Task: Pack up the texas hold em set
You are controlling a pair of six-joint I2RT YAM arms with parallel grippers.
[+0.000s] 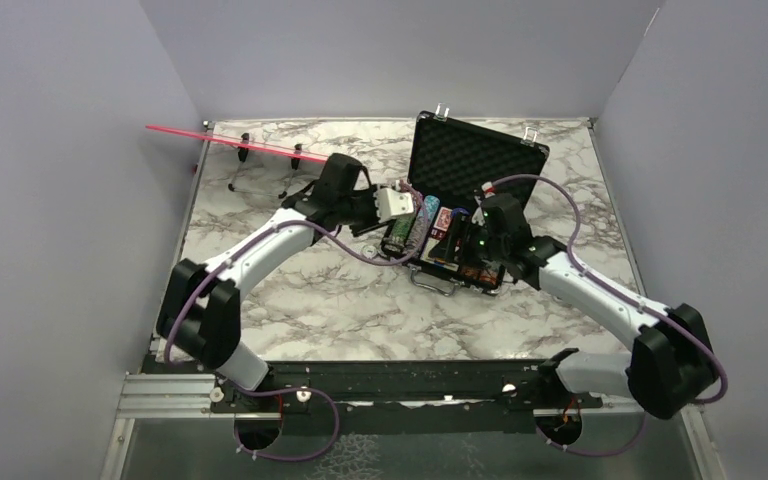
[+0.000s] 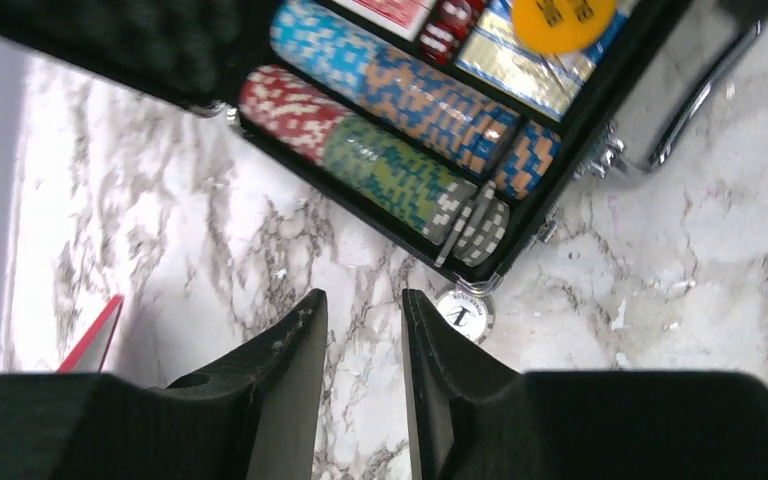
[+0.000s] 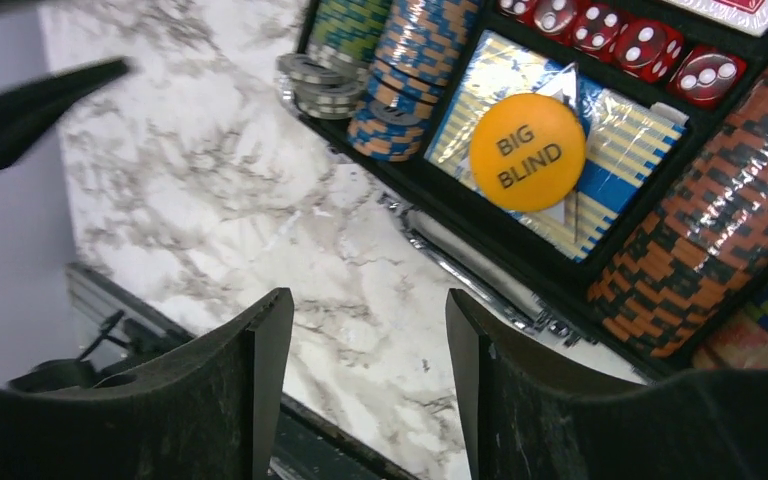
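Note:
The black briefcase (image 1: 460, 235) lies open on the marble table, its foam-lined lid (image 1: 475, 158) upright. Rows of coloured chips (image 2: 400, 130) fill it, with red dice (image 3: 600, 30), a card deck (image 3: 620, 150) and a yellow "BIG BLIND" button (image 3: 527, 152) on the deck. One loose white chip (image 2: 465, 312) lies on the table at the case's near left corner. My left gripper (image 2: 362, 300) is open and empty above the marble just beside that chip. My right gripper (image 3: 366, 298) is open and empty over the table at the case's front edge.
A pink strip on wire legs (image 1: 230, 143) stands at the back left; its tip shows in the left wrist view (image 2: 90, 335). The case's metal handle (image 2: 680, 100) sticks out at its front. Grey walls close in three sides. The table's near edge (image 3: 130, 310) is well in front of the right gripper.

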